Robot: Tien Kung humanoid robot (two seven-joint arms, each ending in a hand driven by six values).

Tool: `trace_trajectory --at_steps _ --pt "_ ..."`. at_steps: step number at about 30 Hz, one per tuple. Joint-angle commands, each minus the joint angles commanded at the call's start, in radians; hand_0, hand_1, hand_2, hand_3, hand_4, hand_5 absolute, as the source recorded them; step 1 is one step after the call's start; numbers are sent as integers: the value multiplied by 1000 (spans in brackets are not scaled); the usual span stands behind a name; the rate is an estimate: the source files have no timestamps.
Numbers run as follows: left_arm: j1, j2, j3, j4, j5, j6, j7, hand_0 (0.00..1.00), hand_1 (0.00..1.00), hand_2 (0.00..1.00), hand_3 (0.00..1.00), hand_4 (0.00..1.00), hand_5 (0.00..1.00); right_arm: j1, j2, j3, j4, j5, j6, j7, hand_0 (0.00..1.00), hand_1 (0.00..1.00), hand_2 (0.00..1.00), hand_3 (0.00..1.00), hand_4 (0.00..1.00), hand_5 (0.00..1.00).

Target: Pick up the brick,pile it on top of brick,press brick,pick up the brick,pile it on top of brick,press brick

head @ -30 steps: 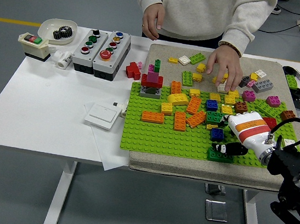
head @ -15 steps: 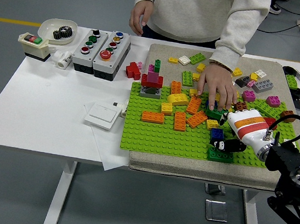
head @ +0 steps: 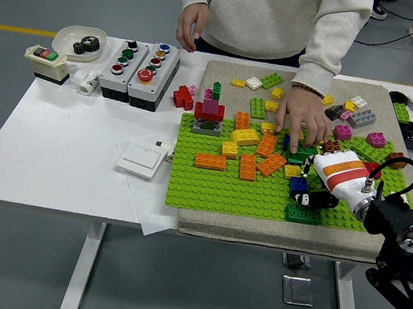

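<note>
Right hand low over the green baseplate, black fingers on either side of a blue brick, just behind a dark green brick at its near right edge, person's hand on bricks farther back

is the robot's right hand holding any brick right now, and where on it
It cannot be told: the right hand has its dark fingers on either side of the blue brick, behind the green brick at the baseplate's front edge, as if gripping it, but the grip isn't clear to see.

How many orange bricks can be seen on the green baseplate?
5 orange bricks, all left of the person's hand. More may hide under the hands.
</note>
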Motion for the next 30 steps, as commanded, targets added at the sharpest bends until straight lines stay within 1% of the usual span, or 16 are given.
trace_trajectory --at_steps 2,7,8,13,14,25,26,30 --pt "0 0 0 0 0 0 0 678 707 733 587 672 663 1 1 0 -5 -6 -1 4 251 187 260 537 880 616" --pt "-1 0 0 0 0 0 0 678 707 733 587 672 663 1 4 -1 -16 -19 0 16 251 187 260 537 880 616" --pt "-1 0 0 0 1 0 0 678 708 733 587 672 663 1 5 -1 -17 -21 -1 17 237 177 253 530 858 612" --pt "-1 0 -1 0 2 -1 1 678 708 733 587 672 663 2 8 -4 -20 -33 -5 22 237 177 253 530 858 612" --pt "-2 0 -1 -1 3 -1 1 678 708 735 587 670 661 3 10 -5 -22 -36 -5 24 231 173 249 517 822 605" --pt "-3 0 0 -1 0 0 1 678 708 735 587 672 662 5 12 -7 -39 -58 -11 41 226 167 246 516 810 603" --pt "-4 0 0 -1 -1 0 1 678 708 735 587 672 662 6 13 -7 -40 -61 -11 43 213 162 241 504 784 593" --pt "-4 0 1 -1 -1 0 1 678 708 735 587 672 662 6 14 -7 -44 -67 -12 49 213 162 241 504 784 593"
